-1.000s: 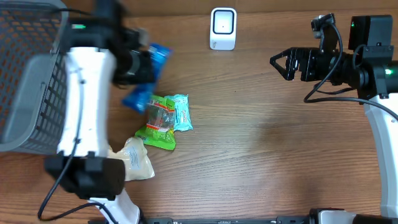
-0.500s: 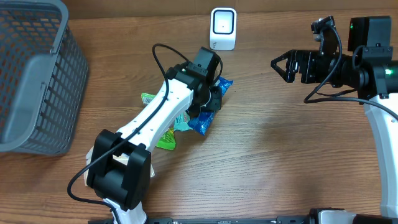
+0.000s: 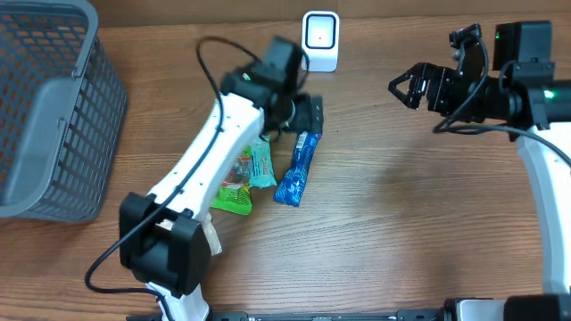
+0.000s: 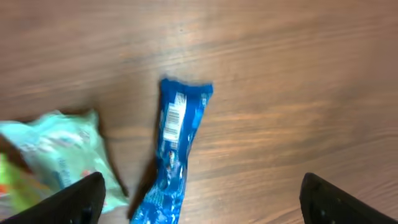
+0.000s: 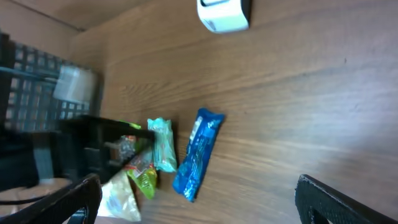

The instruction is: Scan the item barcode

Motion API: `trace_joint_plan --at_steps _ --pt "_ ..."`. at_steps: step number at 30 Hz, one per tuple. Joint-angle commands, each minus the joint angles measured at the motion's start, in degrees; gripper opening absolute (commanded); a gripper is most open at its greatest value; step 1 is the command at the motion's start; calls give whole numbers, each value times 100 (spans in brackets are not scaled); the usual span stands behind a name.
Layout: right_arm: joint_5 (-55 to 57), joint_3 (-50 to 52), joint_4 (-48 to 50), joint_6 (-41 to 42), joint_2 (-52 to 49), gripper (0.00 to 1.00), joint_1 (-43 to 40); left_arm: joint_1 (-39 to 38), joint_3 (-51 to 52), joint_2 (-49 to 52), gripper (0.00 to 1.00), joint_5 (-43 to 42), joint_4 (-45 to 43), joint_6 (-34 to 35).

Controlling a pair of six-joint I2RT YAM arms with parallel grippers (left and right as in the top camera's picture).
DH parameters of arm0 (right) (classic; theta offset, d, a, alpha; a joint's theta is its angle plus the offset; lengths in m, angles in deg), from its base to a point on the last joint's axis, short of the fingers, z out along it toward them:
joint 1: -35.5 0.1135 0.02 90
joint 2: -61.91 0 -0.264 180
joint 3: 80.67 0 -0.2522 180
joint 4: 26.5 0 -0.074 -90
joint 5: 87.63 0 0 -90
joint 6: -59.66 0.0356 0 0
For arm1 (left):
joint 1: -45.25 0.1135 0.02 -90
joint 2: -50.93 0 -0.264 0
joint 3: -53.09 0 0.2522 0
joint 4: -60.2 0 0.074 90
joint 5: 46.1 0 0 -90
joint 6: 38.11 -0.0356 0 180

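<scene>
One brown wood-grain table (image 3: 401, 232), blue packet (image 3: 297, 168) on it

wood table, shiny wrappers, plastic hardware
you're looking at a brown wood-grain table (image 3: 401, 232) with a smooth, low-sheen finish; the blue snack wrapper (image 3: 297, 169) is glossy plastic film, slightly crinkled; the teal packet (image 3: 260, 160) and green packet (image 3: 227, 198) to its left look like the same shiny film; the scanner (image 3: 320, 40) at the far edge is smooth white plastic; the basket (image 3: 53, 98) on the left looks like matt grey plastic mesh.
</scene>
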Motion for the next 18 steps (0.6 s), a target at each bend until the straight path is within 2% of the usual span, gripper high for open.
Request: trace_joint_plan --at_steps 1,3,6,7,8,12,14,18 --pt "50 -57 15 629 -348 97 188 498 -1045 -15 76 -24 470 -374" --pt "52 -15 15 745 -546 93 358 776 -1408 -15 57 -20 691 -535" --pt "57 52 74 835 -960 86 774 1213 -1650 -15 45 0 785 -675" --pt "125 63 57 1005 -1117 76 925 1403 -1652 -15 30 -4 791 -675" --pt "166 72 55 1217 -1307 75 1102 1556 -1648 -13 23 -7 850 -673" --pt "157 72 188 1565 -2015 69 1759 1694 -1628 -9 24 90 1056 -673" --pt "177 72 229 1797 -2350 65 2061 1687 -1628 -9 30 269 1161 -673" --pt "514 72 295 2476 -2835 56 2426 1683 -1628 -9 32 280 1353 -675"
